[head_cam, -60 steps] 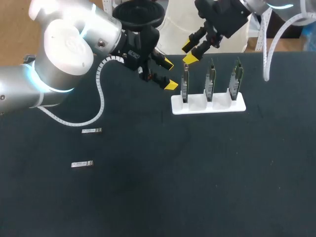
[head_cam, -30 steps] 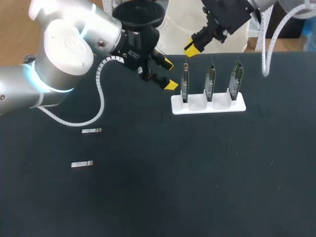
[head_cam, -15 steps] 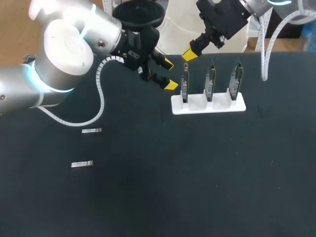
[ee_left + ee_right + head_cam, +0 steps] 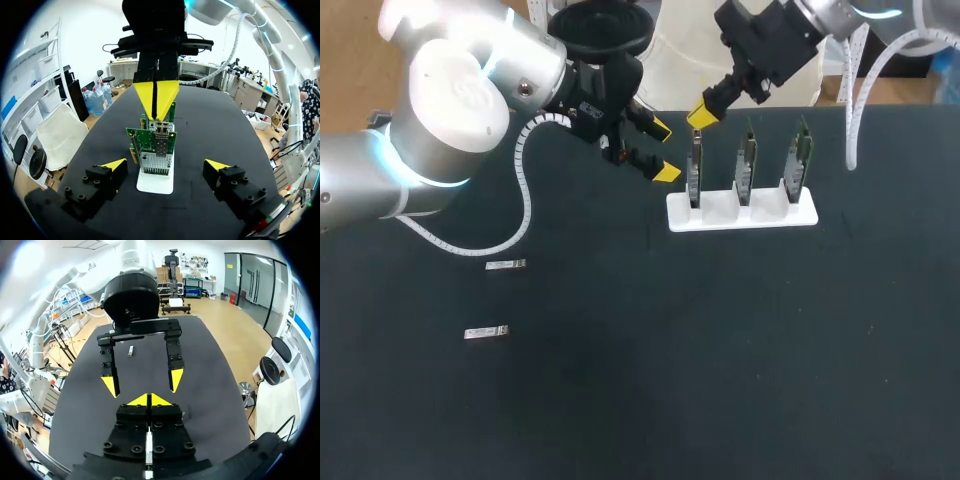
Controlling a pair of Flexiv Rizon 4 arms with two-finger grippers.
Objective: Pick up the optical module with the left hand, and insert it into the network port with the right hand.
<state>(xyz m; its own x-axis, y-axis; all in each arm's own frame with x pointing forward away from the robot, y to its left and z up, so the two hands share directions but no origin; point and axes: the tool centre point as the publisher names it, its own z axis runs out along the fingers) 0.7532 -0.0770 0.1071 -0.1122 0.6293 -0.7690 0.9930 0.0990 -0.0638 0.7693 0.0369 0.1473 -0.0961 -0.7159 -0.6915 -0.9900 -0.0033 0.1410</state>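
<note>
Rack of cards (image 4: 740, 214), right claw (image 4: 702, 113) pinched above, left claw (image 4: 664, 150) spread beside

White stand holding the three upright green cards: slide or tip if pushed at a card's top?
Probably slides: the white stand looks like light plastic, resting on the dark table with no clamp visible. May tip: its three upright green cards rise well above a narrow base.

You had one table (image 4: 620, 420). On it, by count: two optical modules (image 4: 505, 265) (image 4: 486, 332), three network cards (image 4: 695, 172) (image 4: 747, 165) (image 4: 800, 160), one white holder (image 4: 740, 216). You had two arms in view, one gripper each: left gripper (image 4: 663, 150), right gripper (image 4: 700, 114). Yellow tips numbered two per gripper, four total.
</note>
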